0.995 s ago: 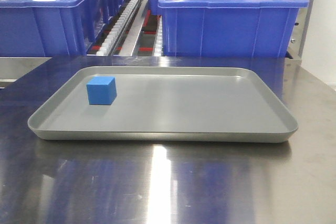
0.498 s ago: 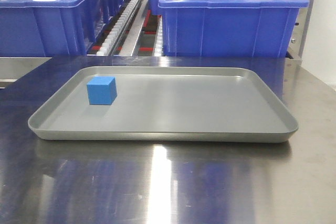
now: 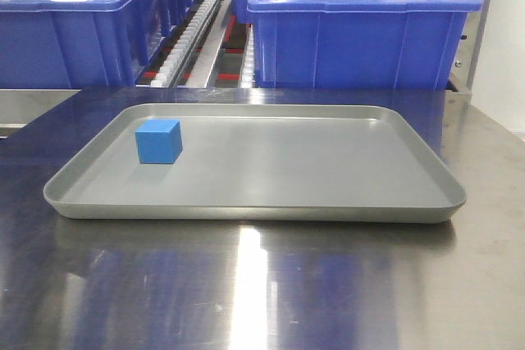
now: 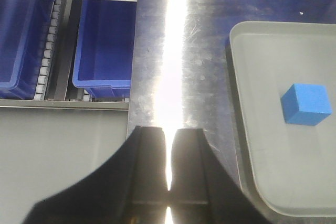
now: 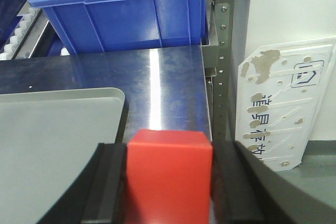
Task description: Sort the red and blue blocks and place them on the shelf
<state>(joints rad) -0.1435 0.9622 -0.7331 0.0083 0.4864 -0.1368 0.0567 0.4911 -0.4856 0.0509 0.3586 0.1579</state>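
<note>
I logged the red block (image 5: 169, 161), judged light, rigid, matte, pinched across opposite flat faces by my right gripper (image 5: 170, 184); left gripper (image 4: 169, 136) closed, empty; blue block (image 3: 159, 141) takes likewise.

Worked in warehouse-like picking station: blue plastic bins (image 3: 361, 34) sat on roller-track rack (image 3: 190, 38), stainless table (image 3: 246, 284) before me.

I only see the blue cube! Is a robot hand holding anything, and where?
The right gripper pinches the red block by its two opposite sides. The left gripper is shut, empty.
</note>
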